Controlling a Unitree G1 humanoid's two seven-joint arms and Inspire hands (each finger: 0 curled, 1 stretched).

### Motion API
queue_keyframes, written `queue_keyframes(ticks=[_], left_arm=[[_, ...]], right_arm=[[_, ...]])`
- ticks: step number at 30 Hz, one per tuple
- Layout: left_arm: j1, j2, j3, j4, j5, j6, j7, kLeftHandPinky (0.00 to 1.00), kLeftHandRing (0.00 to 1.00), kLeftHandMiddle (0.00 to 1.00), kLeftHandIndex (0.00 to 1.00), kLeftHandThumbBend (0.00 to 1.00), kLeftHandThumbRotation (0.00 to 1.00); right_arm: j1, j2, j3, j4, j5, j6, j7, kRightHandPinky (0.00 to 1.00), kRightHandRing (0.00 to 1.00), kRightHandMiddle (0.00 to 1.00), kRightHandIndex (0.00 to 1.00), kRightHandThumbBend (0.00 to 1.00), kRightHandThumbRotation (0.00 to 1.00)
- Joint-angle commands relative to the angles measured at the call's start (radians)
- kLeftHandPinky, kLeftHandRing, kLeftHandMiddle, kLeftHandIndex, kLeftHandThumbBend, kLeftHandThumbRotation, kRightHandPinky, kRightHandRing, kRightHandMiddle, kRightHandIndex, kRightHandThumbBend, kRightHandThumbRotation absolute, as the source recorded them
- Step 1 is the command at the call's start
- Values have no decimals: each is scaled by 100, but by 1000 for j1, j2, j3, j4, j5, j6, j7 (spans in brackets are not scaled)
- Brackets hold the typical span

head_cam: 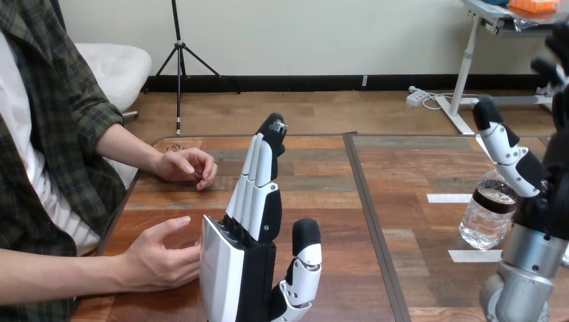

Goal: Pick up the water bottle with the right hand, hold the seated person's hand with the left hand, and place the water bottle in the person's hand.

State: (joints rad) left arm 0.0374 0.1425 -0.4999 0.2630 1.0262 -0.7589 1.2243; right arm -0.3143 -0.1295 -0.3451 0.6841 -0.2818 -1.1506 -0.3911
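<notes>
A clear water bottle (486,216) with a dark label band stands on the right half of the table. My right hand (512,158) is raised just to its right, open; its thumb crosses in front of the bottle's top and the fingers point up toward the view's right edge. My left hand (257,263) stands upright in the middle foreground, open, with straight fingers pointing away from me. The person's nearer hand (160,260) lies loosely curled beside the white back of my left hand, about touching it. The person's farther hand (185,166) rests on the table.
The wooden table (322,201) has a dark seam (366,201) running front to back through its middle. Two white tape strips (448,198) (474,255) lie near the bottle. The person sits at the left side.
</notes>
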Motion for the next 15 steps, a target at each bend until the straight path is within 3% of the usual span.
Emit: queue_keyframes(ticks=[1, 8, 15], left_arm=[[-50, 3, 4, -3, -14, -9, -9, 83, 96, 98, 100, 0, 100], [-50, 0, 5, 0, -13, -14, -6, 83, 96, 98, 100, 0, 100], [-48, 0, 6, -3, -16, -15, -13, 83, 96, 98, 100, 0, 100]], right_arm=[[-91, -52, 12, 58, -5, 7, -18, 80, 87, 85, 83, 81, 35], [-109, -74, 25, 121, 18, 12, -25, 79, 86, 85, 83, 84, 35], [-123, -101, 32, 174, -10, 60, -73, 77, 86, 85, 83, 86, 37]])
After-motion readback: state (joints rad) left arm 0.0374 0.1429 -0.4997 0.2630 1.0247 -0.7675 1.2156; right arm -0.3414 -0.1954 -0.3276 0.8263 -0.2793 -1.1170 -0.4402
